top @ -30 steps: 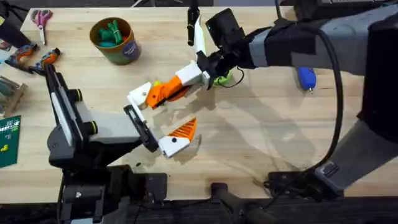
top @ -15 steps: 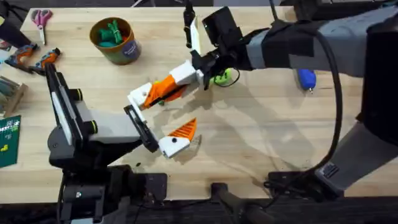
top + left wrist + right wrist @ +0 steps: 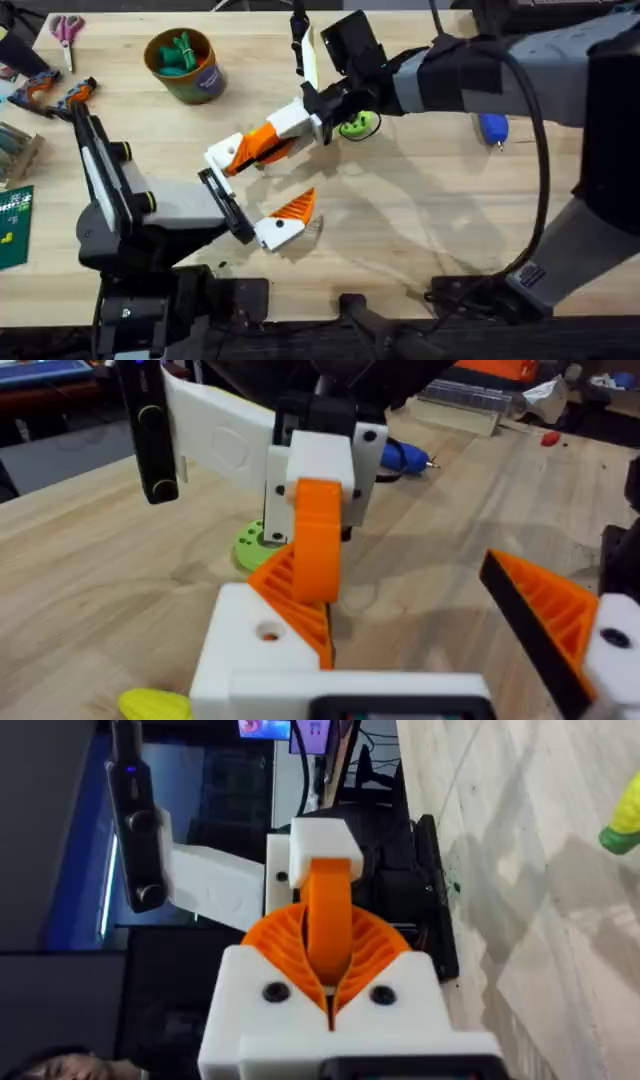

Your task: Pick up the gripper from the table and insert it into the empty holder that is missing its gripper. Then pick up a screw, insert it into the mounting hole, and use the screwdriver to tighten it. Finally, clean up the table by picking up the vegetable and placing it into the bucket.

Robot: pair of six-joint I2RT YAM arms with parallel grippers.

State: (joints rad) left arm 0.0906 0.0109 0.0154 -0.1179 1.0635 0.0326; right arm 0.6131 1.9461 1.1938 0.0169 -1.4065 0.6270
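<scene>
Your table (image 3: 420, 220) and its fixed items lie as they did a second ago: the bucket (image 3: 185, 62) sits at the far left with dark green pieces inside, and the screwdriver (image 3: 492, 125) lies on its side at the far right, well apart from the work.

Your left arm has not moved. The left gripper (image 3: 258, 185) stands with its jaws spread wide. One side carries its orange finger. The other side is the bare white holder (image 3: 222, 155), out toward the middle of the table.

Your right arm reaches across from the lower right. Over the last second it has drawn slightly to the left. The right gripper (image 3: 290, 128) now sits a little farther left, and its pads are clamped narrow on the gripper (image 3: 262, 148).

That orange piece spans between the right gripper and the holder, its free end touching the white block. Whether it is fully seated, you cannot tell from these views.

The shift has uncovered the lime-green disc (image 3: 358, 125). It now shows almost whole just beside the right wrist, where it was half hidden before.

In the left wrist view the vegetable (image 3: 155, 705) lies on the wood just beside the holder. A second ago it peeked out in the overhead view next to the orange piece.
</scene>
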